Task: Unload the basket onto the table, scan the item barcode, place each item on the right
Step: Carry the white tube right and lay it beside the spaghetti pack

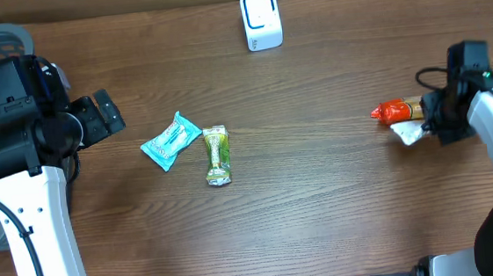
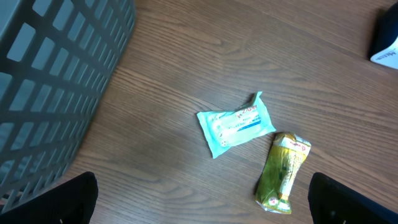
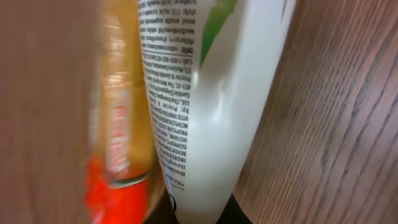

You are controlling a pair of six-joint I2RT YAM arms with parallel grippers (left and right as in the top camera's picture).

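Observation:
My right gripper (image 1: 430, 116) is shut on the item (image 1: 399, 110), a white printed packet, at the right side of the table. In the right wrist view the packet (image 3: 205, 106) fills the frame, pinched at its lower end between the dark jaws of the gripper (image 3: 199, 214); small print shows, but I cannot make out a barcode. The white barcode scanner (image 1: 261, 19) stands at the far edge, well left of the packet. My left gripper (image 1: 108, 114) hangs open and empty at the left; its fingertips (image 2: 68, 202) frame wood with a teal and a green packet on it.
A teal packet (image 1: 169, 140) and a green packet (image 1: 217, 155) lie side by side left of the table's centre, also seen as the teal packet (image 2: 236, 123) and green packet (image 2: 283, 173). A grey mesh basket (image 2: 50, 74) stands at the far left.

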